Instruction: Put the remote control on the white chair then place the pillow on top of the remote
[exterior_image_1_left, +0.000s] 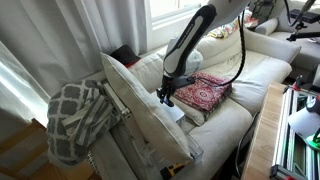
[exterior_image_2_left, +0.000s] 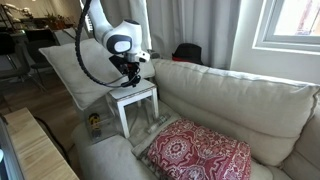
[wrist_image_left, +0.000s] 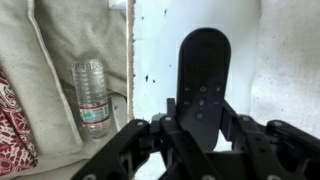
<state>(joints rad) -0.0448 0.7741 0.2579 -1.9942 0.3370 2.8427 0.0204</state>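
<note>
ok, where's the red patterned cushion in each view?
Exterior view: red cushion right of centre on the sofa, just right of the gripper.
Exterior view: bottom centre, foreground; gripper upper left of it.
Wrist view: sliver at lower left edge.
Shared landmark: the gripper.

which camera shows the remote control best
The wrist view: the remote control is held large and central above a white surface, buttons visible, with the claw at its near end. In neither exterior view can I make it out.
</note>
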